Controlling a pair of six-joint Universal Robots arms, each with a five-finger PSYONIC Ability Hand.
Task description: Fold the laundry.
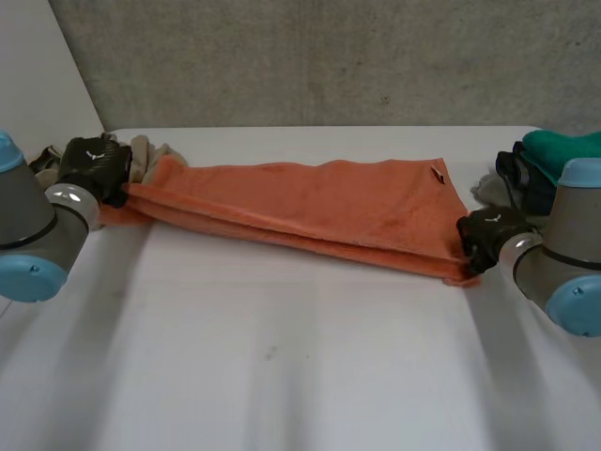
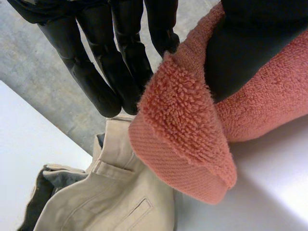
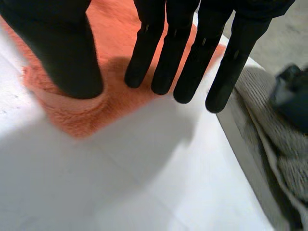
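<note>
The folded orange terry towel (image 1: 310, 211) lies across the white tabletop (image 1: 282, 357). The left hand (image 1: 94, 169) pinches one end corner between thumb and fingers. The right hand (image 1: 486, 237) moves, straight-fingered, unclenched, at the opposite corner.

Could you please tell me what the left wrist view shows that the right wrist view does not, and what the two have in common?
Left wrist view: the left hand pinches a corner of the orange towel between thumb and straight fingers, with a beige garment at its fingertips. Right wrist view: the right hand has straight fingers and its thumb on the towel's opposite corner, with a grey knitted cloth and a dark item beside its fingertips. Both: the orange towel and the white table.
</note>
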